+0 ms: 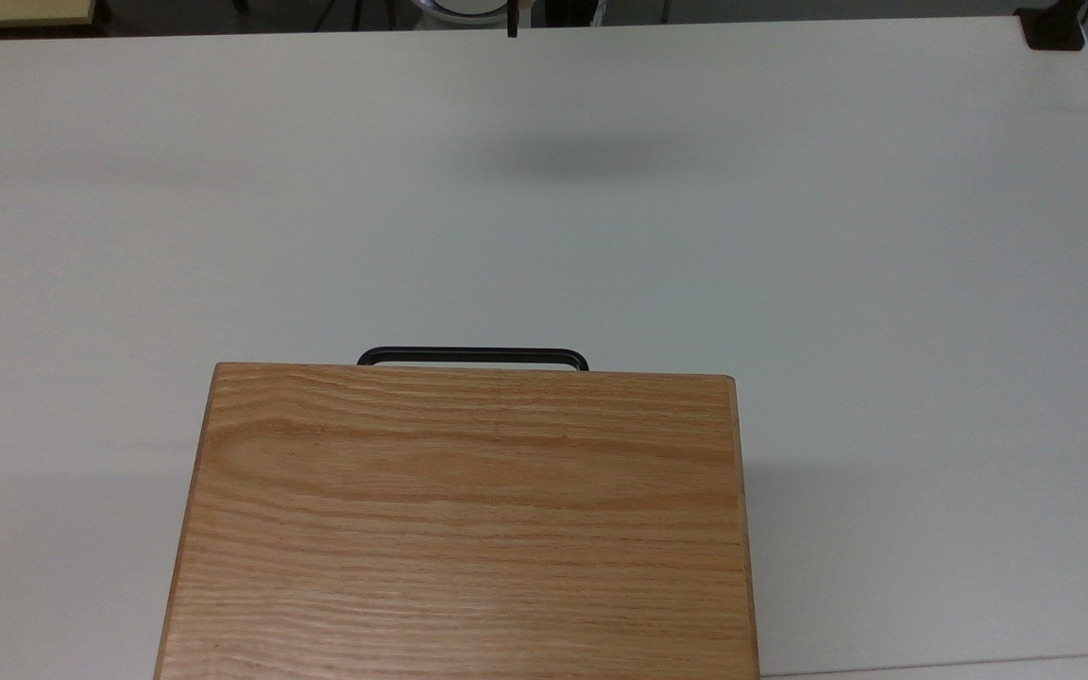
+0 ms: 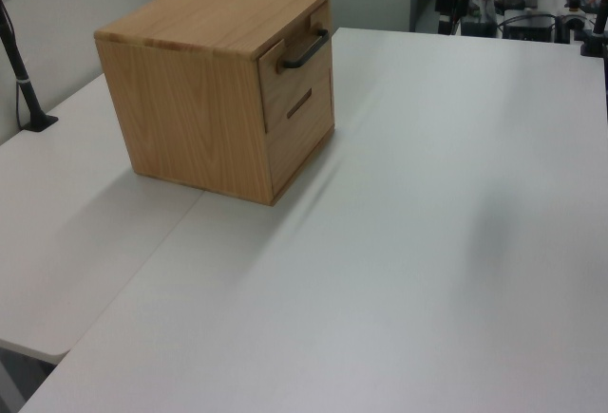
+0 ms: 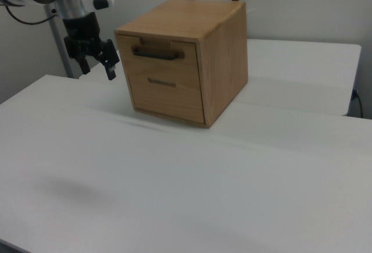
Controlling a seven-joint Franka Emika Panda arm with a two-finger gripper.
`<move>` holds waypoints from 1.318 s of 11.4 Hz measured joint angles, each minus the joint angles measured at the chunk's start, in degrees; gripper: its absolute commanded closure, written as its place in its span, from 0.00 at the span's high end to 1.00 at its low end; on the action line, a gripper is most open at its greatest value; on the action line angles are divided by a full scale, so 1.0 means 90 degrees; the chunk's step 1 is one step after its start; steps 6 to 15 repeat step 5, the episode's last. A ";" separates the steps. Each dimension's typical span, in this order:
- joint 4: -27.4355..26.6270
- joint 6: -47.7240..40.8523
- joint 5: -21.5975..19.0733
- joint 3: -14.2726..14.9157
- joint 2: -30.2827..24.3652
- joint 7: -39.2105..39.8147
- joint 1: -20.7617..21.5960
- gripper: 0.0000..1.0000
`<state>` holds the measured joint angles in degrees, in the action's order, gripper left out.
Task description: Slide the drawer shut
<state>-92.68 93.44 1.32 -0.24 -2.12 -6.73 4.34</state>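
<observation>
The drawer (image 3: 165, 61) is the upper of two in a light wooden cabinet (image 3: 197, 17), and its front lies about level with the cabinet face. Its black bar handle (image 3: 156, 53) also shows in the left view (image 2: 304, 50). In the top view only the handle (image 1: 473, 357) juts past the cabinet top (image 1: 459, 519). My gripper (image 3: 97, 70) hangs above the table at the right view's left, well clear of the handle. It is open, with nothing between its fingers. One dark fingertip (image 1: 512, 28) pokes in at the top view's upper edge.
A lower drawer (image 3: 168, 99) with a small slot pull sits under the upper one. The white table (image 1: 790, 236) stretches wide in front of the cabinet. A black post (image 2: 19, 62) stands behind the cabinet at the left view's left, and a black clamp (image 1: 1054, 28) sits at a far corner.
</observation>
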 measured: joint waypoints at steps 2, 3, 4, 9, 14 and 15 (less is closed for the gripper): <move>0.0001 0.0017 0.0000 0.0041 0.0000 0.0338 -0.0058 1.00; 0.0001 0.0017 0.0000 0.0045 0.0000 0.0360 -0.0058 1.00; 0.0001 0.0017 0.0000 0.0045 0.0000 0.0362 -0.0058 1.00; 0.0001 0.0017 0.0000 0.0046 0.0000 0.0362 -0.0058 1.00; 0.0001 0.0017 0.0000 0.0046 0.0000 0.0362 -0.0058 1.00; 0.0001 0.0017 0.0000 0.0046 0.0000 0.0362 -0.0058 1.00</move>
